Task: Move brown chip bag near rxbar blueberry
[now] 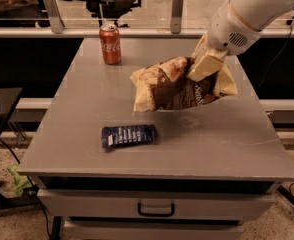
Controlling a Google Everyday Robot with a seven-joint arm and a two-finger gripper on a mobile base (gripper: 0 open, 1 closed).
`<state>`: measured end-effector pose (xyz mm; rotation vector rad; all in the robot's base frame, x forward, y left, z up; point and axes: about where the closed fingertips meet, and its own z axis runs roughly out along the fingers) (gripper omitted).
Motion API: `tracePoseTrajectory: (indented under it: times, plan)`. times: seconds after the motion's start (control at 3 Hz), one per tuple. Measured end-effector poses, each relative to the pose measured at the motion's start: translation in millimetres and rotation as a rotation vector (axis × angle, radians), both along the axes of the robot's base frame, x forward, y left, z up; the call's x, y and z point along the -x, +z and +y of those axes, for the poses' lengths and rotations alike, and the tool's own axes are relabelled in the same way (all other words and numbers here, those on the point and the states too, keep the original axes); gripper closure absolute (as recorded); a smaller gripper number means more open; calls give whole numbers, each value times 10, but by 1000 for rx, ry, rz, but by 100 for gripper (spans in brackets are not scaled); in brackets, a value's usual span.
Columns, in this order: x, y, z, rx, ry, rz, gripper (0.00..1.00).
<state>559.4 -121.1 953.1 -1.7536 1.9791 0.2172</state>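
— Where is the brown chip bag [169, 89]?
— Held at its top by the fingers [207, 64] of the gripper [199, 73], hanging just beyond the rxbar blueberry [129, 135], seemingly off the table [82, 109].
— The drawer [157, 204]?
— Shut; contents hidden.

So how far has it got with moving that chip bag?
Done: the brown chip bag is off the table. In hand: the gripper, jaws starting to open on it, holds it over the middle. Left: setting it down beside the rxbar blueberry near the front edge.
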Motion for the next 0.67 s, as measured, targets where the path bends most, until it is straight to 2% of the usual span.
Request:
tracePoseTrajectory:
  times: [0.33, 0.67]
  plan:
    - [218, -30, 164, -28, 61, 11, 53]
    - [285, -86, 209, -43, 77, 20, 30]
